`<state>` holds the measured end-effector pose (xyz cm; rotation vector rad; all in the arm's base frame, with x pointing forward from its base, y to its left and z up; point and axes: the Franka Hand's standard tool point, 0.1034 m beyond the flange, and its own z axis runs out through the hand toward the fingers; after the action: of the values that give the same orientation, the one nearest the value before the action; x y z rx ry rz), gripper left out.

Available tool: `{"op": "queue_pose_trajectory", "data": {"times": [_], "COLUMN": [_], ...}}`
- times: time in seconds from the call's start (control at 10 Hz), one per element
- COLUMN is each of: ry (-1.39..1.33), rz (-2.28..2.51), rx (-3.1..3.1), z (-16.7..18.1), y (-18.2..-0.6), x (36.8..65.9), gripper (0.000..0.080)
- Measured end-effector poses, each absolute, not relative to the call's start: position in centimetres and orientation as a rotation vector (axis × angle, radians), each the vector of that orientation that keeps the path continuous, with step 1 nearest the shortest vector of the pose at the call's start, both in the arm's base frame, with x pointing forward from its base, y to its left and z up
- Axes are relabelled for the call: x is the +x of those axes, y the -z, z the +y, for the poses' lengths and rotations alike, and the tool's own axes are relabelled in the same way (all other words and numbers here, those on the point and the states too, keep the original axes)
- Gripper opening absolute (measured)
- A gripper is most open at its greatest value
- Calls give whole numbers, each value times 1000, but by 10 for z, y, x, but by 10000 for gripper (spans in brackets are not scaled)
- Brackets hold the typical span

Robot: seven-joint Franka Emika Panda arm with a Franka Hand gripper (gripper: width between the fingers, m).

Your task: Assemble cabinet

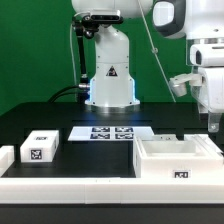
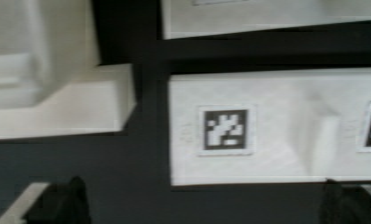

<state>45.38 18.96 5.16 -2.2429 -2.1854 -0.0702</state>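
The white cabinet body (image 1: 180,155) lies at the exterior view's right with a tag on its front face. A small white block (image 1: 40,148) with a tag sits at the left, and another white block (image 1: 5,157) sits at the far left edge. My gripper (image 1: 212,124) hangs above the back right of the cabinet body. In the wrist view my gripper (image 2: 207,197) is open and empty, and its two dark fingertips (image 2: 57,200) stand wide apart over the black table. Beyond them lies a white part (image 2: 288,100) with two tags, and a ridged white part (image 2: 49,85) lies beside it.
The marker board (image 1: 113,131) lies flat in front of the robot base (image 1: 110,75). A white ledge (image 1: 70,190) runs along the front of the black table. Another white edge (image 2: 271,15) shows in the wrist view.
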Motion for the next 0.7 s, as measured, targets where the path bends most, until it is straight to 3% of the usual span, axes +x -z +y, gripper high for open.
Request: {"op": "queue_pose_trajectory", "data": {"times": [0.5,0.7], "ry": [104,97], "rz": [-2177,-2159], "rx": [-2242,-2239], "z": [189,187], "y": [-44,-31], "x": [447,441], "gripper": [649,649]}}
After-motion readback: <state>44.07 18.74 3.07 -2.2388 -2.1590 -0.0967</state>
